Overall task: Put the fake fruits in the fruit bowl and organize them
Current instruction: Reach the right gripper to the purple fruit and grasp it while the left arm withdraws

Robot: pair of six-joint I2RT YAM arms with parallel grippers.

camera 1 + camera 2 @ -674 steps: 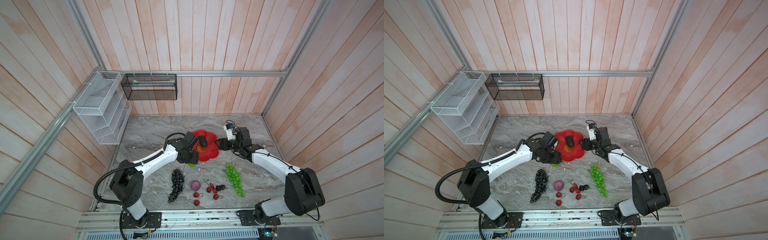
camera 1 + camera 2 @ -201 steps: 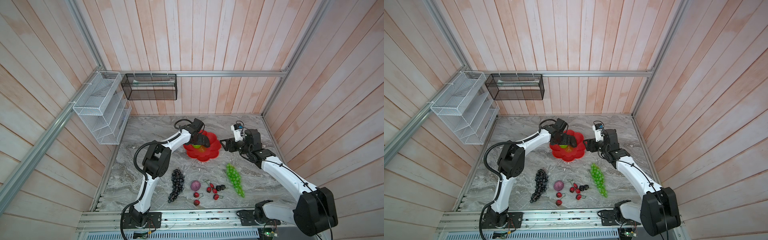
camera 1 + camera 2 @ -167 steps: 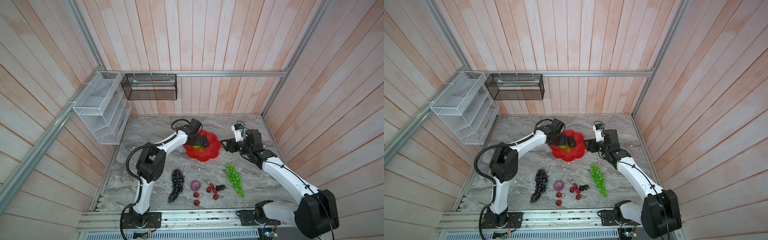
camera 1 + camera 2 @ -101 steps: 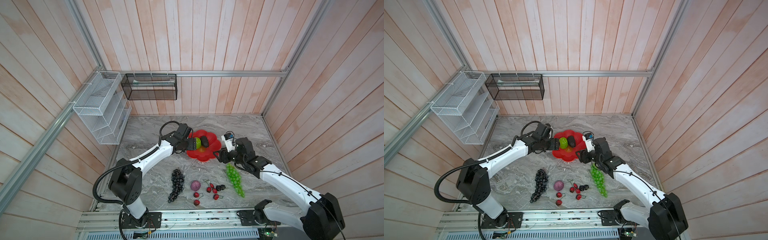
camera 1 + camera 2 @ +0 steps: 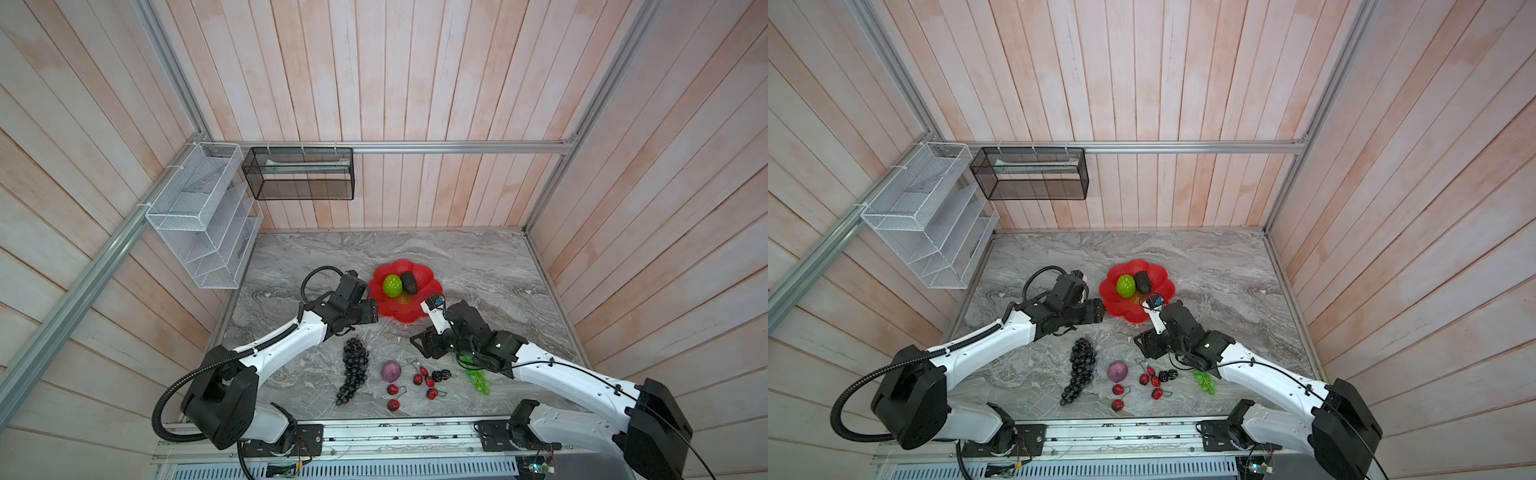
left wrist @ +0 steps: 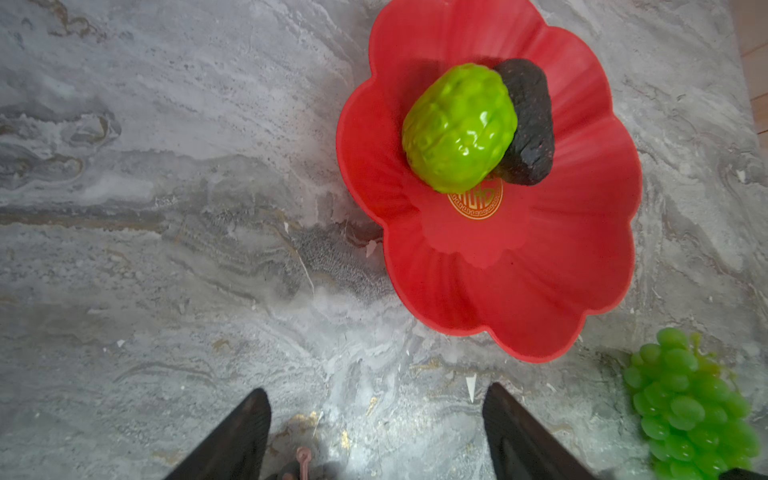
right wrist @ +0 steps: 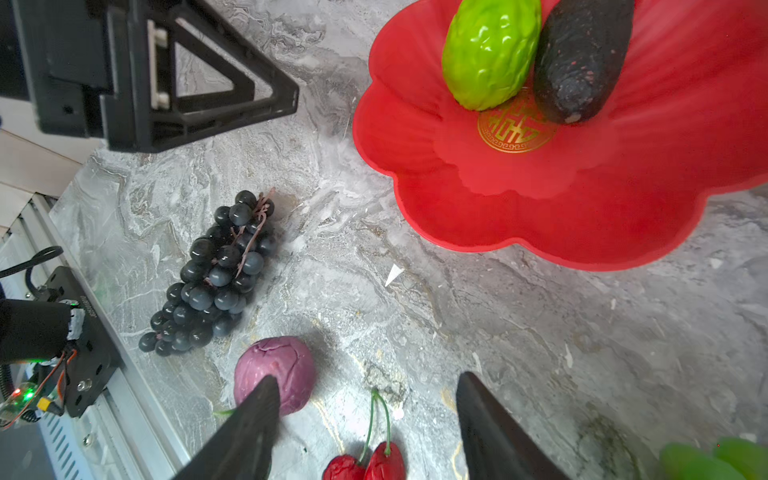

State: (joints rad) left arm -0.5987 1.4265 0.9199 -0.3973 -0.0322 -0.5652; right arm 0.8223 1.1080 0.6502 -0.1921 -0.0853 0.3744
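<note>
- Two fake fruits already sit in the shallow glossy red flower-shaped bowl (image 5: pixel 405 312). A bumpy lime-green plastic ball (image 5: pixel 392 285) touches a rough black oval (image 5: pixel 409 282) on the bowl's far half, just beyond the gold emblem.
- The rest lie on the grey marbled surface (image 5: pixel 478 266) near the front rail: a dark purple grape bunch (image 5: pixel 353 370), a purple-pink ball (image 7: pixel 274 374), small red stemmed fruits (image 7: pixel 374 461), black berries (image 5: pixel 441 375) and a green grape bunch (image 6: pixel 690 407).
- The right end effector (image 7: pixel 365 382) hangs wide and empty above this group. In its wrist view, one finger overlaps the purple-pink ball and a red stemmed pair shows between the jaws.
- The left end effector (image 6: pixel 376 395) is also spread wide and holds nothing. It hovers over bare surface just beside the bowl's near-left petals.
- The step in hand appears to be the next pickup on the right.
- To do it well, the arm should centre the jaws over a single fruit, descend squarely, and close across the ball's widest part or on a cherry's body, not its thin stem.
- The bowl's open near half looks the safest drop zone, clear of the two resting fruits.
</note>
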